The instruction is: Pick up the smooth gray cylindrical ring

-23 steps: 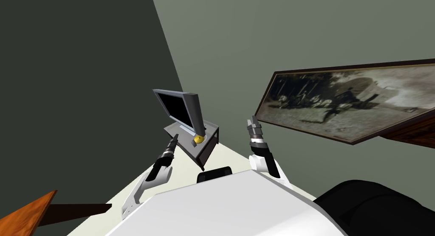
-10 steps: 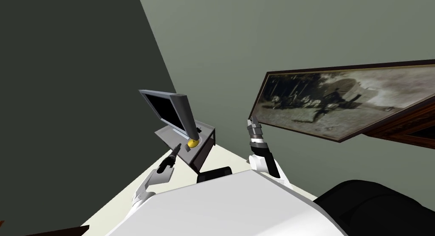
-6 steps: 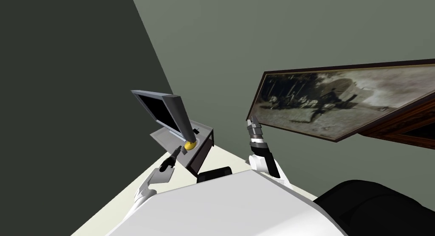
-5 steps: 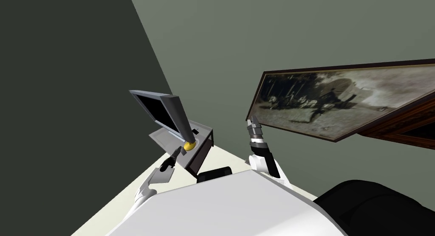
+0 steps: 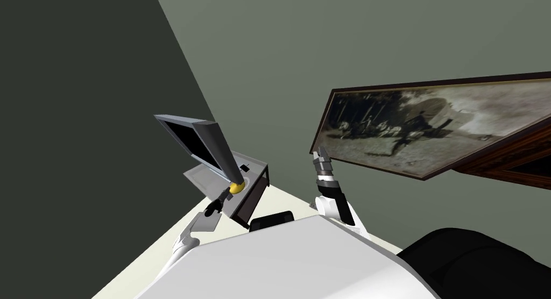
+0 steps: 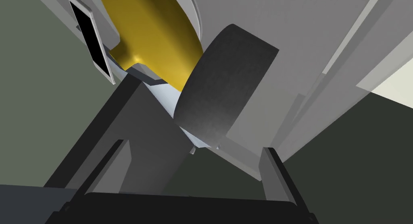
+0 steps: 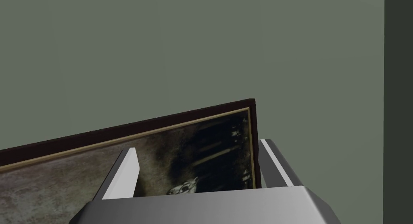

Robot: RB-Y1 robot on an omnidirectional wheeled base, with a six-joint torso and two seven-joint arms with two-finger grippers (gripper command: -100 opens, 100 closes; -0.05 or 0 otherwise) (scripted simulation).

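The ring point(image 6: 226, 88) is a smooth dark grey cylinder lying on the small grey table point(image 5: 254, 168), beside a yellow rounded object point(image 6: 153, 36). In the left wrist view it lies just ahead of my left gripper point(image 6: 193, 169), in line with the gap between the fingers, which stand open and apart from it. In the head view the left gripper point(image 5: 222, 196) is at the table's near edge, next to the yellow object point(image 5: 235, 187). My right gripper point(image 5: 321, 150) is raised at the right, open and holding nothing point(image 7: 197, 165).
A grey monitor point(image 5: 185, 140) stands tilted on the table, its dark back point(image 6: 141, 133) close beside my left fingers. A thin white phone-like slab point(image 6: 88, 40) lies beyond the yellow object. A framed picture point(image 5: 430, 123) hangs at the right. Pale floor point(image 5: 161, 242) lies below the table.
My view has turned, so the table sits further left in the picture. My left arm has come down and its gripper has closed in on the table's near edge by the yellow object. The right arm has stayed put.
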